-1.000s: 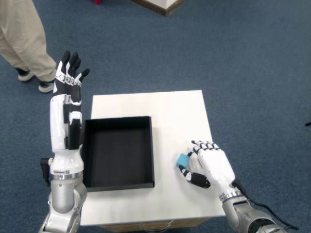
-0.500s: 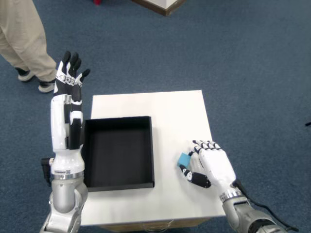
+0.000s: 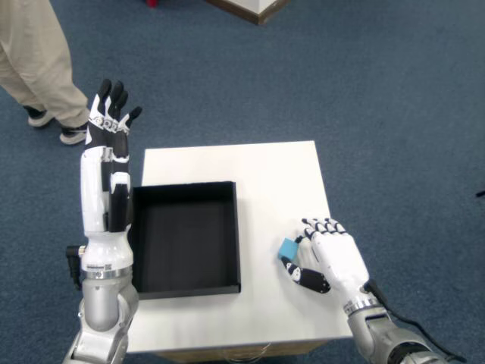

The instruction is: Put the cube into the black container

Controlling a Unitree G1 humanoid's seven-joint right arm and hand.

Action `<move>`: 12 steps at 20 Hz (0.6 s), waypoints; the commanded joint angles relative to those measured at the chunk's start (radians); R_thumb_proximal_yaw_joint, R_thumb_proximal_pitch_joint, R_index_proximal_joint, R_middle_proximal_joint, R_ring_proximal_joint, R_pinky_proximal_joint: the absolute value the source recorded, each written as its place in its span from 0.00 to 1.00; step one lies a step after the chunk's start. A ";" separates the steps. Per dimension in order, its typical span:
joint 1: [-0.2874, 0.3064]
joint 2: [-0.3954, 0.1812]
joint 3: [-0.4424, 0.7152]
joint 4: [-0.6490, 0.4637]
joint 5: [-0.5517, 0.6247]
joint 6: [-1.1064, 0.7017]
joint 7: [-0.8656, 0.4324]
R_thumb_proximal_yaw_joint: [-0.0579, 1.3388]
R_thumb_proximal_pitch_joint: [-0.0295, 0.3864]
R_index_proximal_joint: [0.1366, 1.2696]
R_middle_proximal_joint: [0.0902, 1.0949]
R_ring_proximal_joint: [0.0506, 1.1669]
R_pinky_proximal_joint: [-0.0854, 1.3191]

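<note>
the dark blue carpet (image 3: 394, 98) fills most of the head view, and on it stands a white square table (image 3: 265, 171) seen from above. at the upper left edge a person in beige trousers (image 3: 34, 61) and dark shoes stands on the carpet, well apart from the table, and a pale piece of furniture (image 3: 250, 7) shows at the top edge. on the left part of the table lies the black container (image 3: 186, 284), a shallow square tray with low walls, its inside bare, its near wall close to the table's front edge. the left arm (image 3: 102, 220) stands upright just beside the container's left wall, with the left hand (image 3: 110, 114) raised above the far left corner of the table, fingers straight and spread, holding nothing. the right hand (image 3: 330, 258) rests low over the right part of the table, palm down, its white back toward the camera, fingers curled toward the left. the small blue cube (image 3: 286, 248) sits on the white table top, between the container's right wall and the right hand, outside the container and a little apart from its wall. the right hand's fingertips (image 3: 305, 236) and black thumb (image 3: 301, 274) lie around the cube's right side, touching or all but touching it; whether they truly clasp it or only lie against it cannot be told from this view, and the cube looks to be on the table surface.
</note>
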 commanded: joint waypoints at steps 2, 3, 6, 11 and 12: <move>-0.039 -0.020 -0.017 -0.034 0.019 -0.041 -0.023 0.62 0.37 0.61 0.17 0.18 0.18; -0.039 -0.020 -0.017 -0.034 0.019 -0.043 -0.025 0.62 0.38 0.61 0.17 0.18 0.18; -0.036 -0.020 -0.017 -0.035 0.015 -0.048 -0.033 0.64 0.39 0.63 0.17 0.17 0.17; -0.034 -0.020 -0.016 -0.041 0.006 -0.059 -0.061 0.69 0.43 0.71 0.18 0.17 0.16; -0.032 -0.021 -0.016 -0.040 0.005 -0.060 -0.064 0.70 0.43 0.72 0.18 0.17 0.16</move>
